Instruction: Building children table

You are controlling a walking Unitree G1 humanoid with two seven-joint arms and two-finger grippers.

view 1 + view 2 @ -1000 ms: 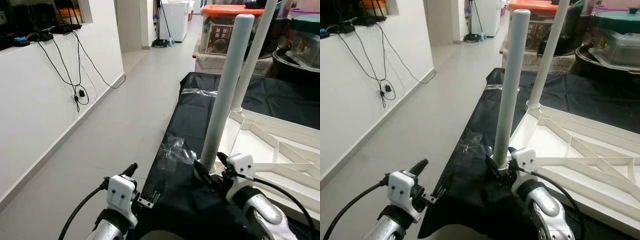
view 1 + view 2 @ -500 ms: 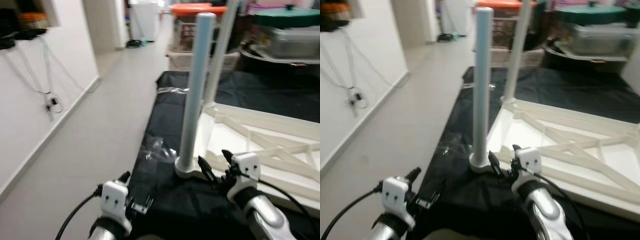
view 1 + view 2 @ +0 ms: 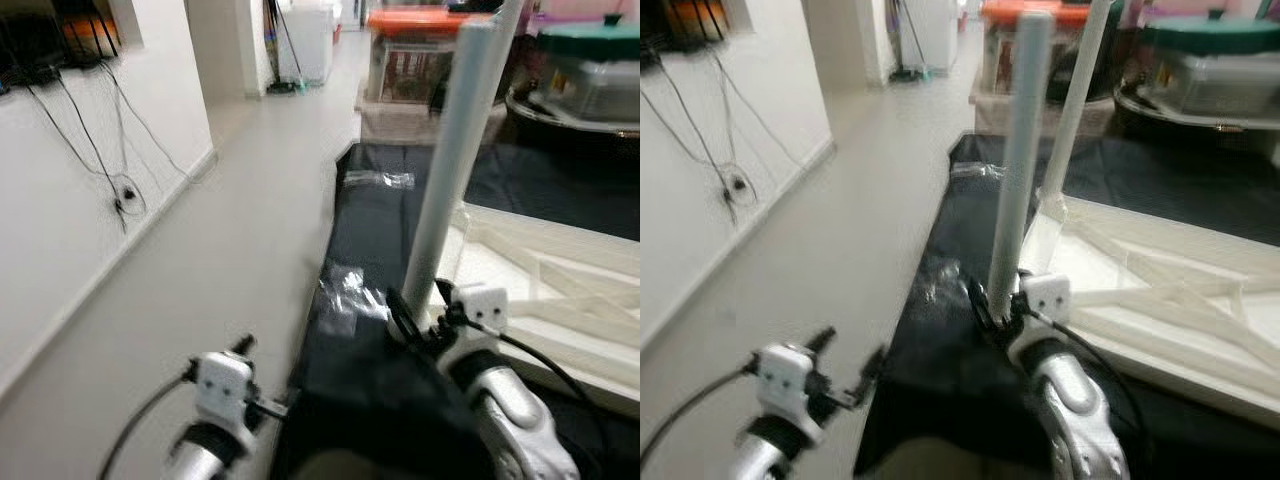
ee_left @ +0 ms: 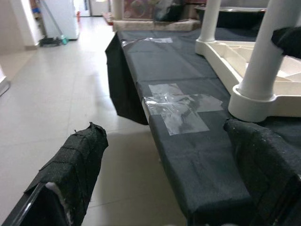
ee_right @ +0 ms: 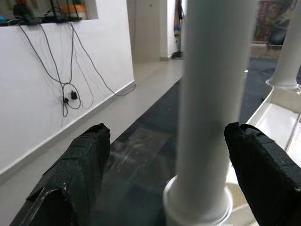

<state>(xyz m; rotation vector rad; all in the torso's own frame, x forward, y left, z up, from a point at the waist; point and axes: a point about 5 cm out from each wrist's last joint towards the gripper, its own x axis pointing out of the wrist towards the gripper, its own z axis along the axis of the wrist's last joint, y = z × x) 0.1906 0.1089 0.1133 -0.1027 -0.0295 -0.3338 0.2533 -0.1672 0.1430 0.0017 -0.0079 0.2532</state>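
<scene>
A white children's table top (image 3: 560,290) lies upside down on a black cloth (image 3: 370,230). Two white legs stand upright on it: a near leg (image 3: 455,160) and a far leg (image 3: 1077,100). My right gripper (image 3: 415,320) is at the foot of the near leg. In the right wrist view the right gripper (image 5: 169,136) is open, a black finger on each side of the leg (image 5: 211,94) with gaps between. My left gripper (image 3: 848,355) hangs open low on the left over the floor, beside the cloth's edge (image 4: 188,155).
A white wall (image 3: 60,220) with hanging cables (image 3: 110,150) runs along the left, with grey tiled floor (image 3: 230,230) between it and the cloth. Clear tape patches (image 4: 181,106) lie on the cloth. Storage boxes with an orange lid (image 3: 420,50) and a green-lidded container (image 3: 590,70) stand behind.
The head views have swung and blurred, so the camera moved. My right gripper now sits closer round the near leg's foot. The left gripper stays low on the left.
</scene>
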